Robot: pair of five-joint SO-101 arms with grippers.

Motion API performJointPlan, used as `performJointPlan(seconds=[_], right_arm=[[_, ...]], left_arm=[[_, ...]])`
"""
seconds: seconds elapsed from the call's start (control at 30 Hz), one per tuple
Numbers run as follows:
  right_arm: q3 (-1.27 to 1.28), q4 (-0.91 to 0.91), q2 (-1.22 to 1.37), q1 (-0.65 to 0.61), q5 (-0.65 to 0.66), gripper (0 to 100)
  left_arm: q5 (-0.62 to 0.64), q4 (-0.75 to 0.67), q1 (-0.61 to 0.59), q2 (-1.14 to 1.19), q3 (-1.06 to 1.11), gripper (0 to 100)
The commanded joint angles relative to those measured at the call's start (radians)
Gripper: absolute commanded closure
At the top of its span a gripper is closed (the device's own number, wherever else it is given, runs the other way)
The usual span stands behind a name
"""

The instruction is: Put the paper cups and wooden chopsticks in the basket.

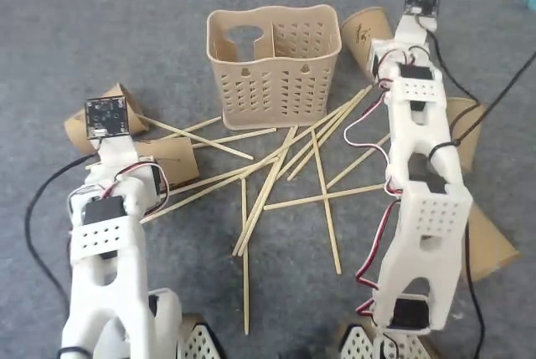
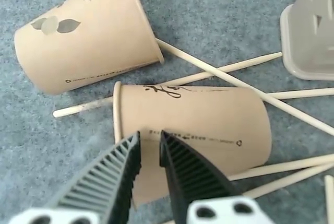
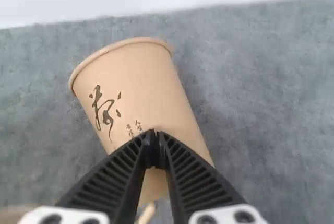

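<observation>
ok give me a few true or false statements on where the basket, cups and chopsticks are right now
1. The basket stands upright. True.
2. The chopsticks are already in the basket. False: they lie scattered on the grey carpet in front of it.
3. The cup below the left gripper lies on its side. True.
4. The right gripper is wide open. False: it is shut.

Tan paper cup (image 3: 130, 88) with dark brush lettering, lying on its side on grey carpet (image 3: 261, 78). In front of the cup's wall, black ridged right gripper (image 3: 155, 139), fingertips pressed together. Beside the cup's narrow end, pale wooden chopstick tip (image 3: 147, 214).
</observation>
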Motion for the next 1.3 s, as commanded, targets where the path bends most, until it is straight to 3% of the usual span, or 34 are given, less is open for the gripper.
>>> performJointPlan(seconds=[0.0,0.1,0.33,0.73,0.97,1.17,1.27], right_arm=[[-0.037,0.242,0.025,0.038,-0.006,99.1],[-0.038,0.332,0.025,0.054,0.006,99.1],[-0.038,0.522,0.024,0.093,0.201,99.0],[-0.038,0.806,-0.257,0.159,0.204,99.0],[-0.038,0.771,-0.456,0.16,0.14,97.3],[-0.04,0.648,-0.475,0.15,0.002,79.7],[-0.04,0.564,-0.472,0.133,-0.008,83.4]], left_arm=[[0.009,-0.002,-0.003,0.034,0.019,94],[0.009,-0.003,-0.003,0.034,0.019,94],[0.009,-0.003,-0.003,0.034,0.019,94],[0.009,-0.003,-0.003,0.034,0.019,94],[0.009,-0.003,-0.003,0.032,0.019,94],[0.009,-0.003,-0.003,0.032,0.019,93],[0.011,-0.002,-0.003,0.031,0.018,93]])
